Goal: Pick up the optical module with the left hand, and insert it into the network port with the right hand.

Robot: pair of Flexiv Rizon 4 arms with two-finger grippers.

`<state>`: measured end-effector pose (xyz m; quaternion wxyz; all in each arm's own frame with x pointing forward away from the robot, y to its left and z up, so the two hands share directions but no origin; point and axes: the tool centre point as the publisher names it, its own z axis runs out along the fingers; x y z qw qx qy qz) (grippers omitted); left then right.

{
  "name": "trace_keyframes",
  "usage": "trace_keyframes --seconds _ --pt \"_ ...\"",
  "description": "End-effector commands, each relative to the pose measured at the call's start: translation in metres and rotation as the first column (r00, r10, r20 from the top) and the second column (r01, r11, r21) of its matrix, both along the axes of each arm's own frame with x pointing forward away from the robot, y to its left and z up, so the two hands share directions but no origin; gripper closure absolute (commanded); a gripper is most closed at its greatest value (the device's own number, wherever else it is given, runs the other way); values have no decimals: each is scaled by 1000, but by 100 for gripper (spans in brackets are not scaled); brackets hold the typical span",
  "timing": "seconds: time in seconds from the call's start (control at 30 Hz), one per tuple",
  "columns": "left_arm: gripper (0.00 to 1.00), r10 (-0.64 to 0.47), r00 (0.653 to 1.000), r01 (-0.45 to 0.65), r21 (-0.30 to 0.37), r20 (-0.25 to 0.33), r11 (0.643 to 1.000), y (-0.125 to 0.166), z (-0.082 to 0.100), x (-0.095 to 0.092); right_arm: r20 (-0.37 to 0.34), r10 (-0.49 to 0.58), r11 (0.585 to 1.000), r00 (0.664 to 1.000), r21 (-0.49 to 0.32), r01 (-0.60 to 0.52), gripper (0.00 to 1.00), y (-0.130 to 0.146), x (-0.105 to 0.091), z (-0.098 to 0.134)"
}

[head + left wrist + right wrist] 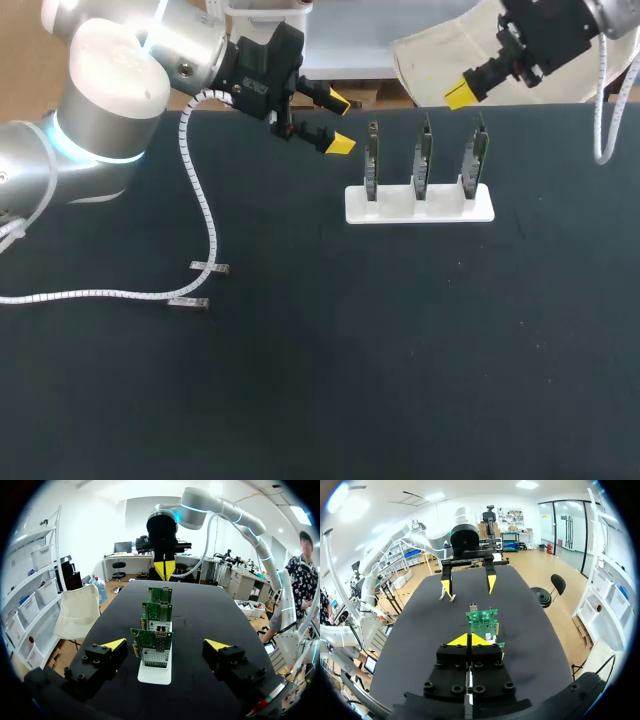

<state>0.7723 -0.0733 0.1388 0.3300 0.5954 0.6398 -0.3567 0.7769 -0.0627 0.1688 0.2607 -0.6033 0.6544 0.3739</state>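
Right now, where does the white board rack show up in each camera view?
Head view: board rack right of centre, near the far edge.
Left wrist view: board rack ahead of the open left hand, boards one behind another.
Right wrist view: board rack ahead of the shut right hand.
Shared landmark: the black table.

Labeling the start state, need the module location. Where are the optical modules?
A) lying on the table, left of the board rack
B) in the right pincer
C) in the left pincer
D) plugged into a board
A: both optical modules lie loose on the table, left of the rack. The left pincer is open and empty, and the right pincer is shut with nothing in it.
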Motion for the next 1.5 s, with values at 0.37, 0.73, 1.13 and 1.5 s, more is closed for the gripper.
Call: trace_keyframes --seconds 0.37,0.73,1.13,1.5 --pt "0 -4 1000 4 4 -3 1000 0 0 2 0 9 1000 1000 -10 -9 100 -5 -5 -4" --pt "0 -4 1000 4 4 -3 1000 0 0 2 -11 14 1000 1000 -10 -14 100 -7 -12 -7" --pt "0 -4 1000 4 4 -3 1000 0 0 2 -2 11 1000 1000 -9 -11 0 -9 -14 -7" --pt "0 -4 1000 4 4 -3 1000 0 0 2 -2 11 1000 1000 -9 -11 0 -9 -14 -7"
